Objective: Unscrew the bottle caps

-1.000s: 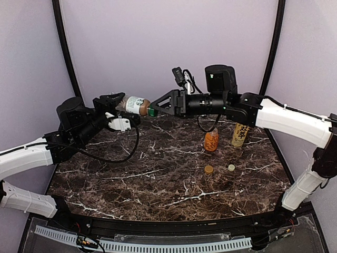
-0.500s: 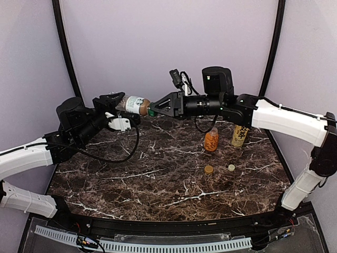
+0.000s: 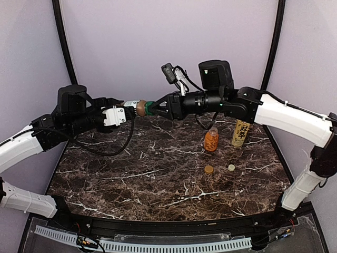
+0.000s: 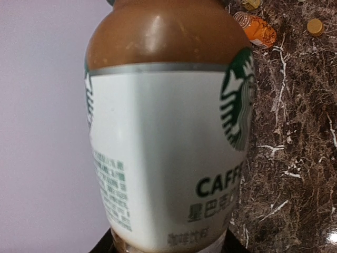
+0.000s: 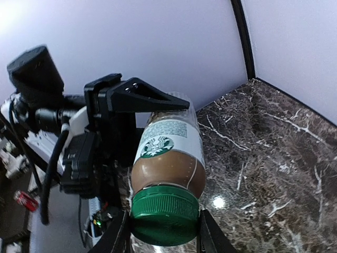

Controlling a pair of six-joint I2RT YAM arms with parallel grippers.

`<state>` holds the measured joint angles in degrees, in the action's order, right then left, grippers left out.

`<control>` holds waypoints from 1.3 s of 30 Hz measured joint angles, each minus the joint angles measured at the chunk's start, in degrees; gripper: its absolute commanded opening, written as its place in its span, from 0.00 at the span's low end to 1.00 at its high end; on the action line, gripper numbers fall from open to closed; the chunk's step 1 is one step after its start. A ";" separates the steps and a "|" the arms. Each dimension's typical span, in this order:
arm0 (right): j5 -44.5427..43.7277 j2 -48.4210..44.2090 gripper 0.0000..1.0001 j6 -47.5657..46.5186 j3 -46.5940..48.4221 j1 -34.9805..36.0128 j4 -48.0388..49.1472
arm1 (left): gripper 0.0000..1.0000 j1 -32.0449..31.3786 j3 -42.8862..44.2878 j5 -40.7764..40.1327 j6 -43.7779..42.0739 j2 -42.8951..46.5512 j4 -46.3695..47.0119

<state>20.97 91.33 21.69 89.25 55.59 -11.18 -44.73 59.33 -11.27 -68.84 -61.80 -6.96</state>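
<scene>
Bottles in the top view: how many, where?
3. The coffee bottle is held off the table by the left gripper, its green cap in the right gripper. The orange bottle and the yellow-labelled bottle stand side by side at the table's right rear. None seems hidden.

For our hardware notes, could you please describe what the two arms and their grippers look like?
The left arm and right arm have smooth white shells joined by black cylindrical joints. The left gripper and right gripper are black, with tapered triangular fingers. A black cable loops beneath the left wrist, which carries a small white block. No markings are legible.
</scene>
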 measured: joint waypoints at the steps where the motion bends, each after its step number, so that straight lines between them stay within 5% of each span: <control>1: -1.01 0.00 0.00 -4.35 0.72 0.76 -1.38 | 0.31 0.09 1.38 1.36 2.67 0.00 -3.69; 11: -8.90 2.67 0.00 -37.92 9.46 7.87 -19.85 | 0.31 0.61 6.45 14.97 18.38 -0.17 -27.41; 21: -17.00 2.71 0.00 -60.61 9.51 14.32 -25.75 | 0.32 0.63 7.19 24.39 23.17 -0.85 -37.62; 28: -20.83 2.36 0.72 -65.57 7.63 15.67 -23.76 | 0.32 0.63 7.19 24.79 24.20 -0.87 -38.82; 33: -22.18 2.16 0.91 -65.44 3.72 16.37 -16.76 | 0.31 -0.15 7.93 27.34 26.34 -0.92 -33.73; 39: -23.12 -2.19 0.99 -61.72 -1.92 16.39 -10.82 | 0.30 0.94 8.02 26.99 27.08 -0.70 -30.49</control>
<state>-2.15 89.14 -40.03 87.33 71.99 -22.00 -43.79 67.35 15.73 -41.76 -62.50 -37.45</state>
